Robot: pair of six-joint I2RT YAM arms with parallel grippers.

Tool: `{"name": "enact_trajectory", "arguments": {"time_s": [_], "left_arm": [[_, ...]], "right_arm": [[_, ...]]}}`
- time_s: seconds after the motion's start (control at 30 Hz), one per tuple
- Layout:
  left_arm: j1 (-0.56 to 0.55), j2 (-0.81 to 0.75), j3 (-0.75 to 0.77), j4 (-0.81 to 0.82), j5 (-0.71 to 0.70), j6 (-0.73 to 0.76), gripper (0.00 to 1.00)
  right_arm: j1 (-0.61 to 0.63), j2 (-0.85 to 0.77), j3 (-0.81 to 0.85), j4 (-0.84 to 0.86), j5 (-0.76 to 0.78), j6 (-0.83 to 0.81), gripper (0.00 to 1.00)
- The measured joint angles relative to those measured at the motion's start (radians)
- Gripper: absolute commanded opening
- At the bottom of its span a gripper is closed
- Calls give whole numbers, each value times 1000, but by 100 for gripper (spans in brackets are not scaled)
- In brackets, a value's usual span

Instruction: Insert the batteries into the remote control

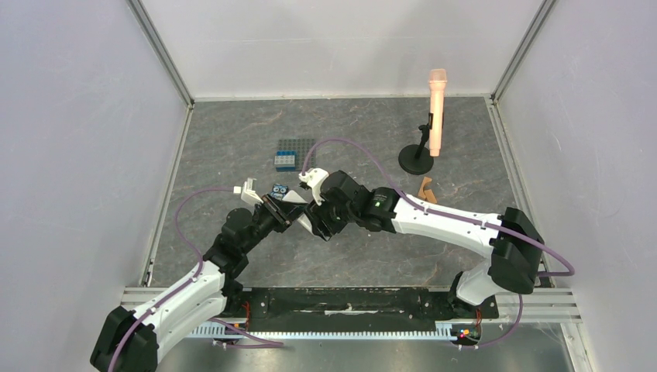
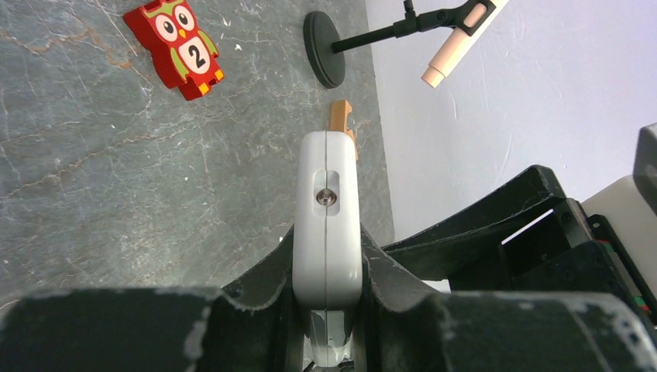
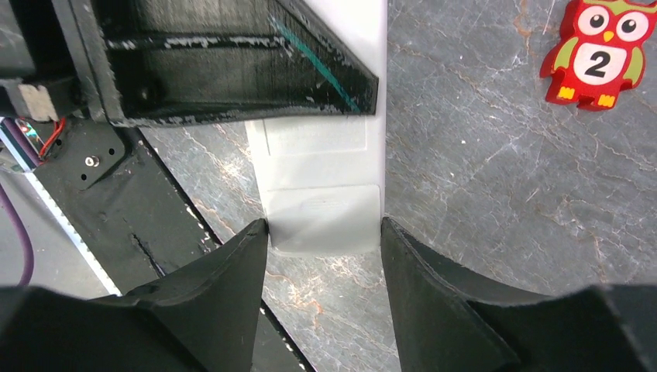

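The white remote control (image 2: 327,225) is held edge-on above the table, a small screw showing on its narrow side. My left gripper (image 2: 327,310) is shut on it. In the right wrist view the remote's back (image 3: 321,186) shows a smooth cover at its end. My right gripper (image 3: 324,232) is opening at that end, one fingertip beside each long edge. My left gripper's finger (image 3: 232,70) clamps the remote just above. In the top view both grippers (image 1: 279,209) (image 1: 314,213) meet at the remote (image 1: 297,200) in the table's middle. No batteries are in view.
A red owl toy (image 2: 177,46) marked 2 lies on the table beyond the remote; it also shows in the right wrist view (image 3: 598,54). A blue owl toy (image 1: 280,189), a blue-grey brick plate (image 1: 294,153), a microphone stand (image 1: 416,160) and brown wooden pieces (image 1: 426,189) lie further back.
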Motion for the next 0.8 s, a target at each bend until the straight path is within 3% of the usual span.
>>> {"name": "enact_trajectory", "arguments": {"time_s": [0.27, 0.5, 0.8], "left_arm": [[-7, 3, 0, 2, 3, -25, 2], [-8, 7, 0, 6, 3, -27, 2], [-8, 7, 3, 8, 3, -32, 2]], "right_arm": [[1, -4, 20, 8, 0, -7, 61], [1, -16, 20, 5, 16, -6, 83], [-7, -132, 9, 40, 81, 68, 90]]}}
